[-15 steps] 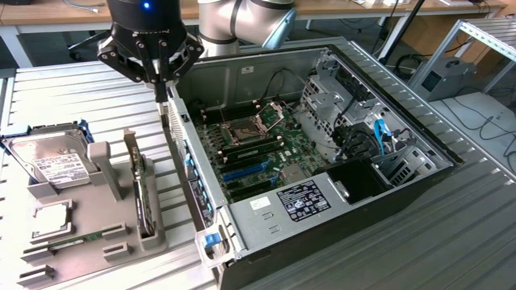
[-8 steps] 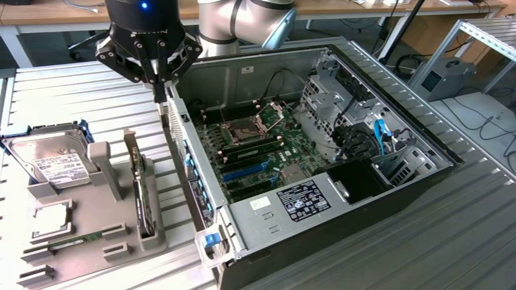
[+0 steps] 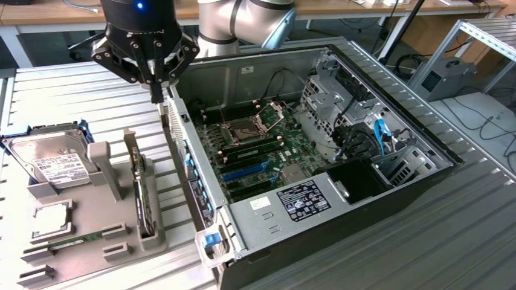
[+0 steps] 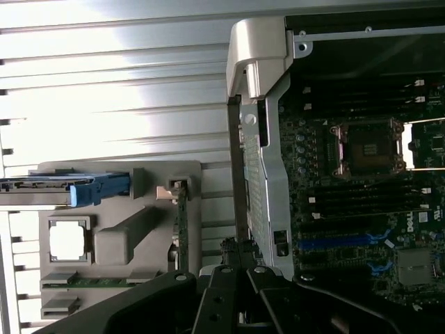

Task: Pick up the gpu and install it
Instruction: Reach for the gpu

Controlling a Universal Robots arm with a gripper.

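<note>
The gpu (image 3: 142, 199) is a slim dark card standing on its edge in a slot of the grey holder (image 3: 96, 257), at the exterior view's left. In the wrist view the gpu (image 4: 182, 233) appears edge-on. My gripper (image 3: 156, 92) hangs above the table, over the gap between the holder and the computer case's rear wall (image 3: 187, 157). It is higher than the card and beyond its far end. The fingers are shut with nothing between them. In the wrist view my gripper (image 4: 233, 252) points down beside that wall.
The open computer case (image 3: 419, 181) lies on its side with the motherboard (image 3: 258, 151) exposed. The holder also carries a silver hard drive (image 3: 50, 162), a processor (image 3: 52, 220) and a green memory stick (image 3: 71, 243). A ribbed metal table (image 3: 72, 96) lies below.
</note>
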